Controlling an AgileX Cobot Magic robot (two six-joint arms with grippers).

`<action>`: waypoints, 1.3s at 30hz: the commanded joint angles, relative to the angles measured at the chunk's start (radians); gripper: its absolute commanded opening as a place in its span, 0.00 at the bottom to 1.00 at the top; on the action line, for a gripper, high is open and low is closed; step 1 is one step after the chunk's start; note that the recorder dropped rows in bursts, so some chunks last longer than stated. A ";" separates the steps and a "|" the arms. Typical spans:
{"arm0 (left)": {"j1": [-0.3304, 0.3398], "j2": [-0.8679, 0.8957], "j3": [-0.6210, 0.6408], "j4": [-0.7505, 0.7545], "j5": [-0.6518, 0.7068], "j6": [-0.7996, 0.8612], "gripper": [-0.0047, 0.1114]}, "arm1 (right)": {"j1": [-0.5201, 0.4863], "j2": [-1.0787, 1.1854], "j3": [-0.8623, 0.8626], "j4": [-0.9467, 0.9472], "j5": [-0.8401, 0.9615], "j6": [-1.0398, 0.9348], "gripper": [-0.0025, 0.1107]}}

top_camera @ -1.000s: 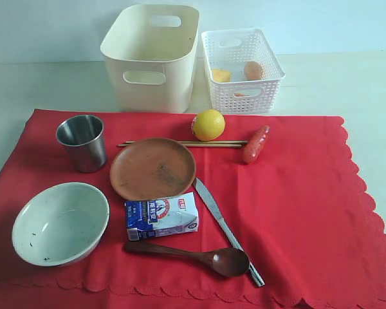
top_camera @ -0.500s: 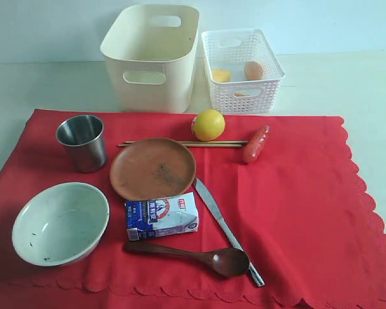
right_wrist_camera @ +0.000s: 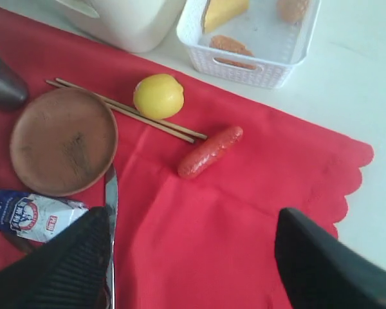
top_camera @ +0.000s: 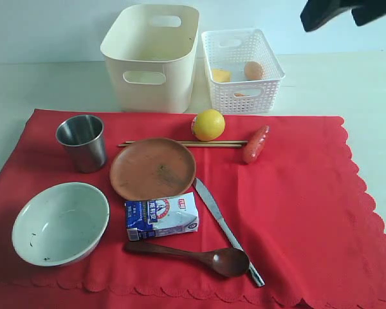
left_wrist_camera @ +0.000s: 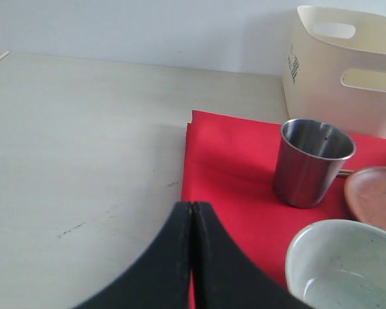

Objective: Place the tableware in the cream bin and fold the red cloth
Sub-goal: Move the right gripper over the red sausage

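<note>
The red cloth lies flat and carries the tableware: a steel cup, a brown plate, a pale bowl, a wooden spoon, a knife and chopsticks. Behind the cloth stands the cream bin. My right gripper hangs open high at the back right; in its wrist view the right gripper looks down on bare cloth with nothing between its fingers. My left gripper is shut on nothing, pointing toward the cloth's left edge, well short of the cup.
A white lattice basket beside the bin holds a cheese wedge and an egg. A lemon, a sausage and a milk carton also lie on the cloth among the tableware.
My right gripper has come into the exterior view at the top right corner. Nothing on the cloth has moved.
</note>
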 commanded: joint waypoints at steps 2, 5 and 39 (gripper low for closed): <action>0.004 -0.006 0.003 -0.005 -0.009 0.000 0.04 | 0.000 -0.011 0.147 0.002 -0.113 -0.016 0.63; 0.004 -0.006 0.003 -0.005 -0.009 0.000 0.04 | 0.000 -0.011 0.232 0.002 -0.189 -0.023 0.63; 0.004 -0.006 0.003 -0.005 -0.009 0.000 0.04 | 0.011 0.390 0.216 0.150 -0.455 -0.072 0.63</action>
